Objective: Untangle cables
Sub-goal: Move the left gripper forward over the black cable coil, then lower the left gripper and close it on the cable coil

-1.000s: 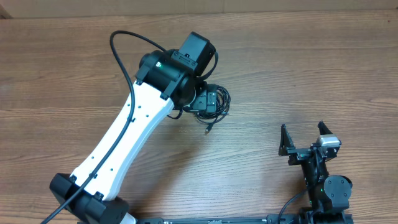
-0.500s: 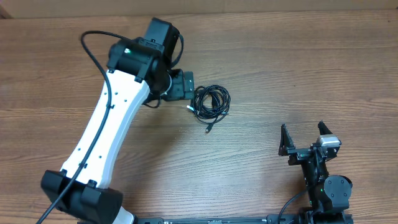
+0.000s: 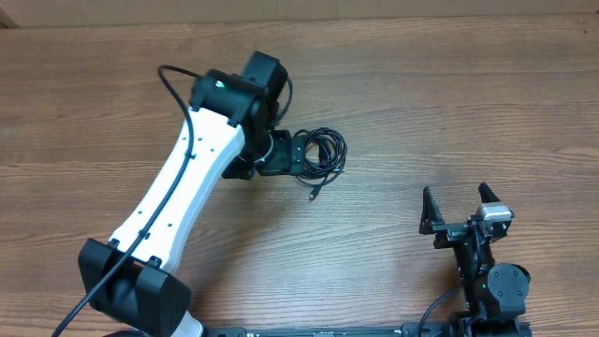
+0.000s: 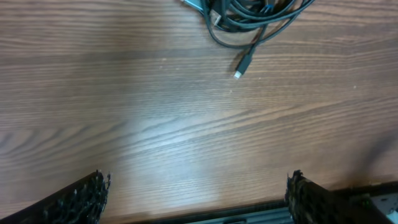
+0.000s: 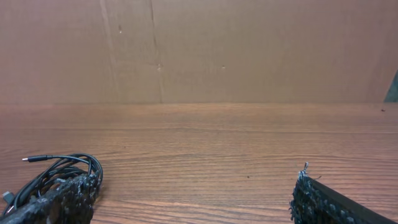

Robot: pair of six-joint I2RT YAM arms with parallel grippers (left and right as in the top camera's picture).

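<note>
Lining up my left gripper (image 3: pixel 284 155), fingers spread wide and empty, just beside the cables (image 3: pixel 321 153), one coiled bundle; I'd reach for the loose plug end (image 4: pixel 239 72) trailing out, pinching a single strand rather than the whole coil; my right gripper (image 3: pixel 459 213) sits open, well apart.

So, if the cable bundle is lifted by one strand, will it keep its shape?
Probably floppy: the cable bundle lies in thin, loose loops, so it would likely sag and partly uncoil. Such thin cord seems light. The free plug end would probably dangle.
</note>
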